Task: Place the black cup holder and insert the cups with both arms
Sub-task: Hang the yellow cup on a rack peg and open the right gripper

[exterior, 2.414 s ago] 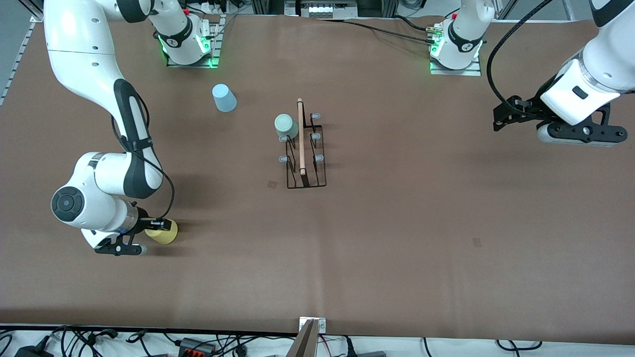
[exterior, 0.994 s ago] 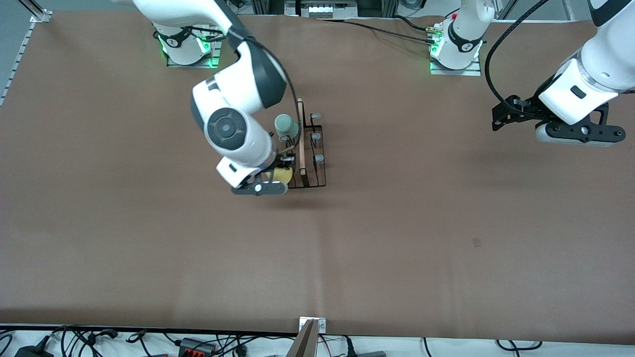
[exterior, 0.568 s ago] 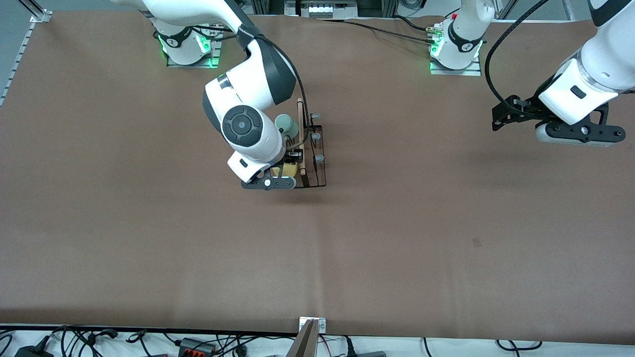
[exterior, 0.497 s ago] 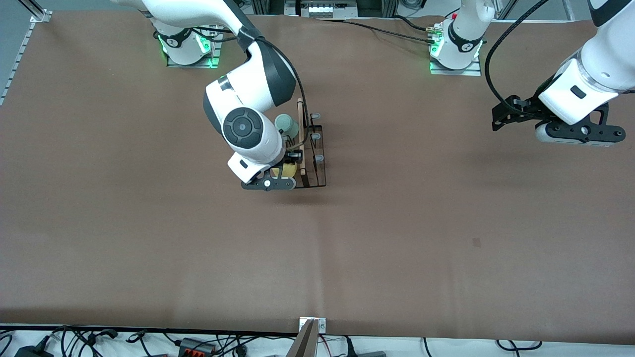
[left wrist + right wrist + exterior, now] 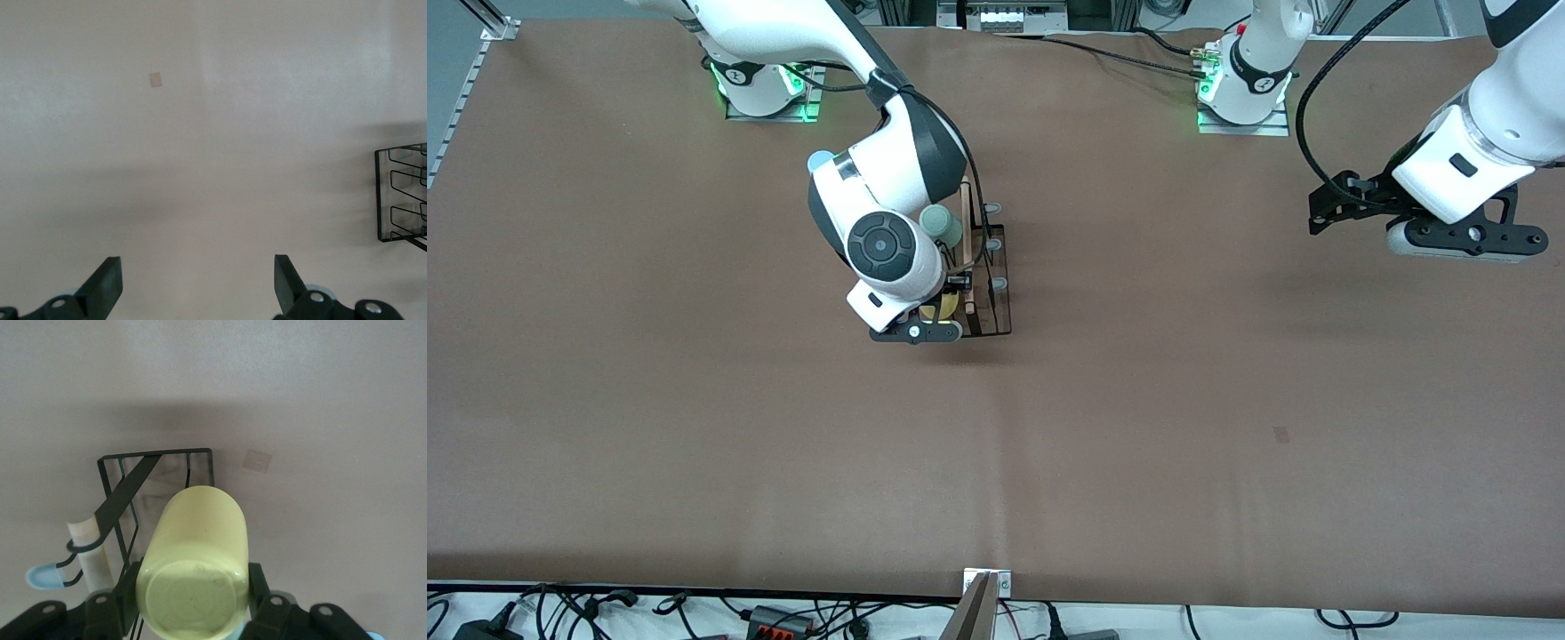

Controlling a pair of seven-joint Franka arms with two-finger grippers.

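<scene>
The rack (image 5: 976, 267) stood mid-bench (image 5: 1138, 400). The right gripper (image 5: 193, 600), fingers clenched on the yellow cup (image 5: 197, 567), hung over its near end. The left gripper (image 5: 197, 283) waited, fingers spread. A green cup (image 5: 941, 222) sat on a prong.

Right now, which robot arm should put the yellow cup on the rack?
The right arm. Its right gripper is shut on the yellow cup, over the black cup holder. The left gripper waits open at the left arm's end.
</scene>
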